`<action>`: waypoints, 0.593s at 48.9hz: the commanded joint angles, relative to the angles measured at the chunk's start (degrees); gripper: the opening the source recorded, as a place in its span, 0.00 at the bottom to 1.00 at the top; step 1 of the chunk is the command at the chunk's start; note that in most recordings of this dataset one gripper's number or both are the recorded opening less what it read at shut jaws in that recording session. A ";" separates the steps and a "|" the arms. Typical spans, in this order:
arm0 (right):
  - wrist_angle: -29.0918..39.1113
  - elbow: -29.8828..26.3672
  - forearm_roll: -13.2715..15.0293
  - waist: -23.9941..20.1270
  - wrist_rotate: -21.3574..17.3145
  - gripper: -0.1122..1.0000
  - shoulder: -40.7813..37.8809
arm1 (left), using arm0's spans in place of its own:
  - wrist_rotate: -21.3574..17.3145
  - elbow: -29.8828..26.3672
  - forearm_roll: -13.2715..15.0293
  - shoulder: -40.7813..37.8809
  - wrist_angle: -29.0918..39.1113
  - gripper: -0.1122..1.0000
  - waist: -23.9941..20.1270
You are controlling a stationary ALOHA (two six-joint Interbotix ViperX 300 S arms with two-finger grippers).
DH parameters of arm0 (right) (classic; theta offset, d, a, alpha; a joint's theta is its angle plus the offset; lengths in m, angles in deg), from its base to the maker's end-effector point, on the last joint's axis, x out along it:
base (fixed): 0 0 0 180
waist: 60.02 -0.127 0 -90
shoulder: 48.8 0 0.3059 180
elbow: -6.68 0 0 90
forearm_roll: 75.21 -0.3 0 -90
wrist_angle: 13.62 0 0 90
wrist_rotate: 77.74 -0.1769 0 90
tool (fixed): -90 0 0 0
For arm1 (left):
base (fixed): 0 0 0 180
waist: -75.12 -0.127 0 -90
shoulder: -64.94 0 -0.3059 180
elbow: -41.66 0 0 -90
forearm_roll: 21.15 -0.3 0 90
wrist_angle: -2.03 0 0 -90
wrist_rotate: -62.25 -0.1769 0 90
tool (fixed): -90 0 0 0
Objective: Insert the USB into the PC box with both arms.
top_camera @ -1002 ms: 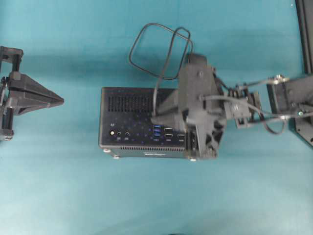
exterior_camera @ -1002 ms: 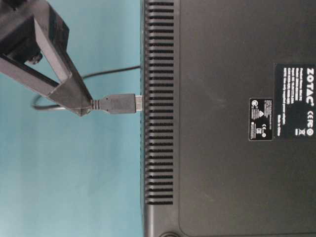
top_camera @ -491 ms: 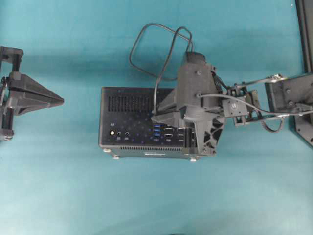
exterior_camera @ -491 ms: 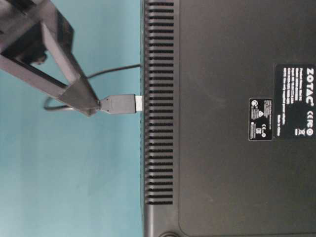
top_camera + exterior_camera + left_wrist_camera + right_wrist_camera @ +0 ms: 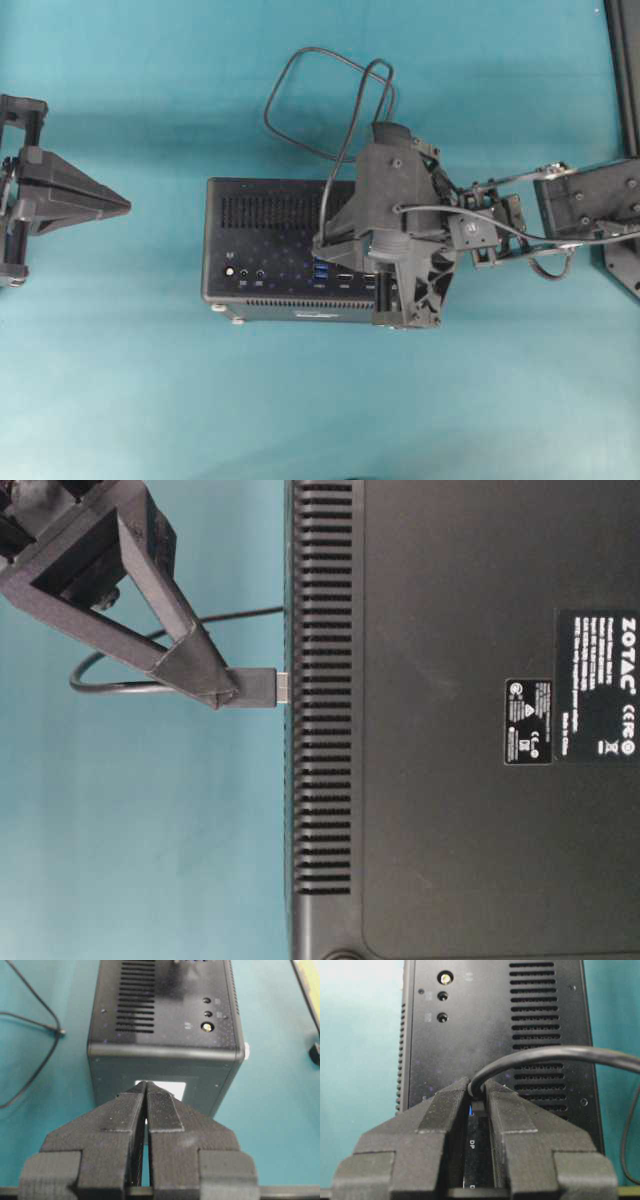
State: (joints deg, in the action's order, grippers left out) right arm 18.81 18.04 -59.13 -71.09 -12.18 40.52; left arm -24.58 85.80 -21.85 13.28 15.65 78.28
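Right wrist view gives me the right claw (image 5: 477, 1092) clamped on the USB (image 5: 479, 1105) just behind its plug, cable arcing off to the right edge. At table level I see the plug (image 5: 262, 689) with its metal tip touching the PC box (image 5: 460, 720) at the vent slots; whether it sits in a port I cannot tell. From overhead, that claw sits mid-frame over the blue ports (image 5: 320, 268), and the cable loops toward the top centre on the teal tabletop (image 5: 150, 400). My left claw (image 5: 118, 206), at the left edge, has its fingers pressed together on nothing, well apart from the box.
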 commanded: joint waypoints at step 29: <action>0.26 -0.79 0.26 -0.70 -0.44 0.26 -0.62 | 0.00 -1.05 -0.09 -0.26 -0.53 0.10 0.00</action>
State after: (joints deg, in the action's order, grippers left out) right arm 18.99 18.13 -58.25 -70.83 -12.09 39.64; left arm -24.67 85.80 -21.85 13.19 15.65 78.28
